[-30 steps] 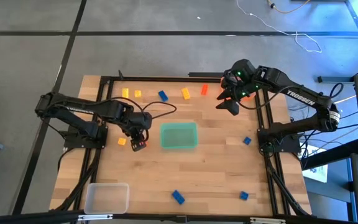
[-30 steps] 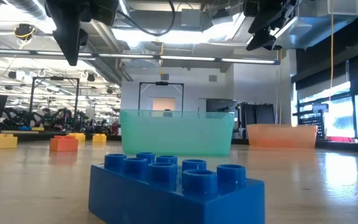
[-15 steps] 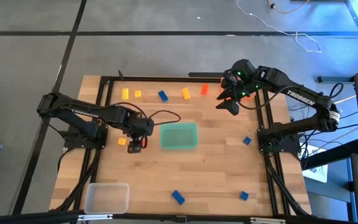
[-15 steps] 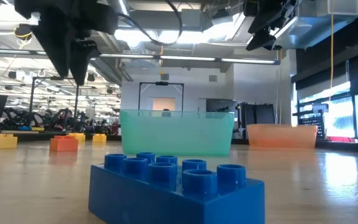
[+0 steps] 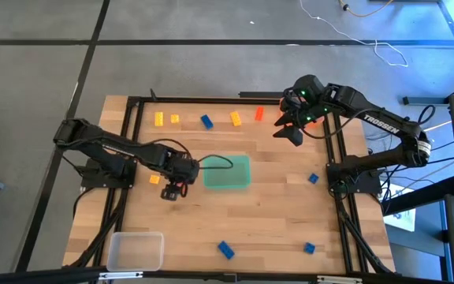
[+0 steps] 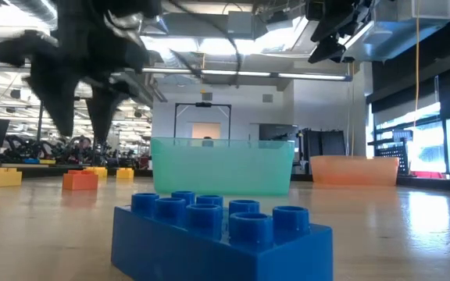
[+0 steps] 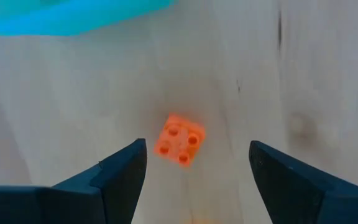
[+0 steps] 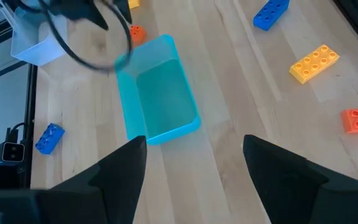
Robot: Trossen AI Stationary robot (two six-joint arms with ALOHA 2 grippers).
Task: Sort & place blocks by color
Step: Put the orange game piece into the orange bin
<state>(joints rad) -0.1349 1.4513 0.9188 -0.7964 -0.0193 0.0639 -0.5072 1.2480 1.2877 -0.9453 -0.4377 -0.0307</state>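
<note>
In the high view, a tray (image 5: 228, 173) sits mid-frame on the table (image 5: 274, 221), and another tray (image 5: 135, 251) lies lower left. Five blocks (image 5: 206, 121) line the upper edge. Three more lie toward the lower right, and two lie left of the middle tray.

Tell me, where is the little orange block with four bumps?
In the left wrist view, the orange block lies flat on the table, below the open left gripper, close to the green tray.
</note>
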